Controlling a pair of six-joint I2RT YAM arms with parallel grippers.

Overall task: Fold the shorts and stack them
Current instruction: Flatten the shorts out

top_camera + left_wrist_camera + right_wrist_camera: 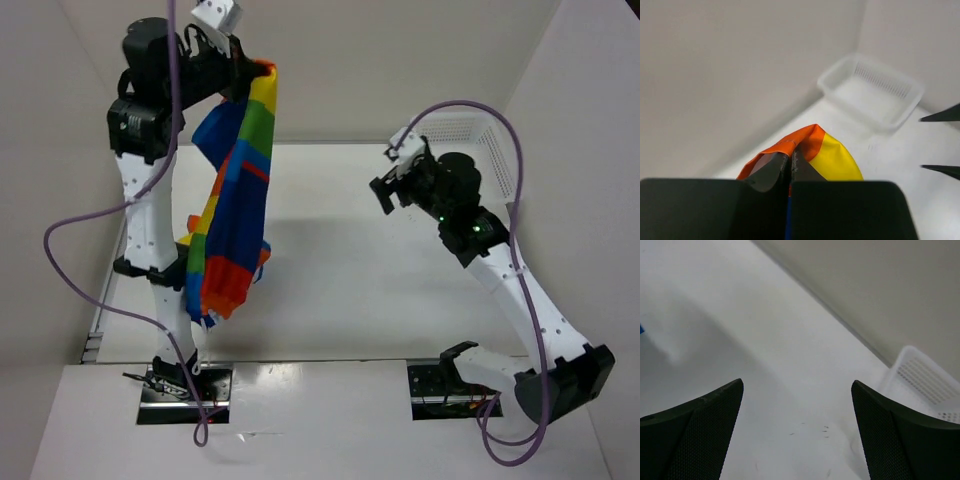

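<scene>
I record the left gripper clamped on the top edge of the shorts, which hang long axis vertical beneath it, while the right gripper stands wide and empty, well apart to their right.

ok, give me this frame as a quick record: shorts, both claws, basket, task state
shorts: rainbow striped, hanging lengthwise in the air, unfolded
left claw: raised high, shut on the top edge of the shorts
right claw: open, holding nothing, above the table
basket: white mesh, far right corner of the table, looks empty
task state: no fold made yet, nothing stacked
</scene>
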